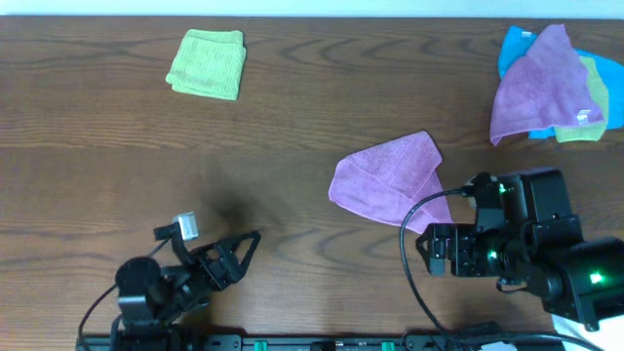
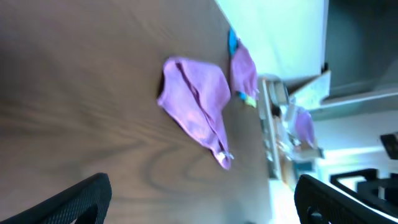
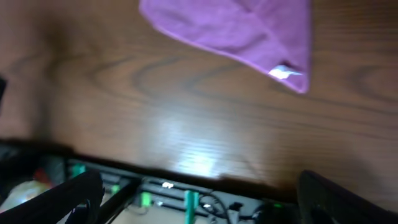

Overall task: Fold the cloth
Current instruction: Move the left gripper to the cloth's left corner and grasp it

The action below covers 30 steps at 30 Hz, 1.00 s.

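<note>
A purple cloth [image 1: 388,175] lies folded over on the wooden table, right of centre. It also shows in the left wrist view [image 2: 196,106] and in the right wrist view [image 3: 239,28], with a small white tag [image 3: 285,73] at one corner. My left gripper [image 1: 239,252] is open and empty near the front left, well away from the cloth; its fingers frame the left wrist view [image 2: 202,202]. My right gripper [image 1: 429,252] is open and empty, just in front of the cloth near the table's front edge; its fingertips show in the right wrist view [image 3: 205,199].
A folded green cloth [image 1: 207,62] lies at the back left. A pile of purple, blue and green cloths [image 1: 552,86] lies at the back right. The table's front edge [image 3: 186,177] with a rail and cables runs under the right gripper.
</note>
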Available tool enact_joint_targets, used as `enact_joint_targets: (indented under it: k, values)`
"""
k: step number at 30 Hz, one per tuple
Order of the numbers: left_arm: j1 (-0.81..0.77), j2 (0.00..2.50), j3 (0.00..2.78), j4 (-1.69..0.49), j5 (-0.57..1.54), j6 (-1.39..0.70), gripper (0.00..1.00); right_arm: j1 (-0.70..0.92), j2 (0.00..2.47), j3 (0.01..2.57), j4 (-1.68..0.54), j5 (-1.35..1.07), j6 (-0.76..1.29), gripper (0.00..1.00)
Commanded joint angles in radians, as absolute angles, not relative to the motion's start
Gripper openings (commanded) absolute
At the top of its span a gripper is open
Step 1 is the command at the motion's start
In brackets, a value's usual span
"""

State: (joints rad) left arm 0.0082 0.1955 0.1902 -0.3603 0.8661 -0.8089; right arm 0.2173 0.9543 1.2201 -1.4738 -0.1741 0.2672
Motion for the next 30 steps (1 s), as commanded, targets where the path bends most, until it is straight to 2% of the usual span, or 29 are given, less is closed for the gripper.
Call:
enact_joint_targets:
  k: [1,5,11,18,23,30]
  values:
    - [-0.021,0.339,0.214,-0.324,0.975,-0.868,0.96,0.202,0.951,1.216,-1.452,-0.089,0.299,0.99]
    - [-0.101,0.577,0.303,-0.255,1.043,-0.865,0.96,0.169,0.961,1.166,-1.448,-0.079,0.300,0.99]
    - [-0.221,0.946,0.494,-0.220,1.031,-0.831,0.95,0.152,0.962,1.115,-1.396,-0.077,0.366,0.99]
    - [-0.278,1.377,0.609,-0.078,0.961,-0.649,0.95,0.151,1.005,1.114,-1.293,-0.048,0.345,0.99]
    - [-0.282,1.576,0.690,0.083,0.937,-0.657,0.95,0.146,1.093,1.114,-1.271,-0.024,0.290,0.99]
    - [-0.366,1.763,0.932,0.047,0.873,-0.646,0.95,0.138,1.207,1.114,-1.211,-0.022,0.275,0.99]
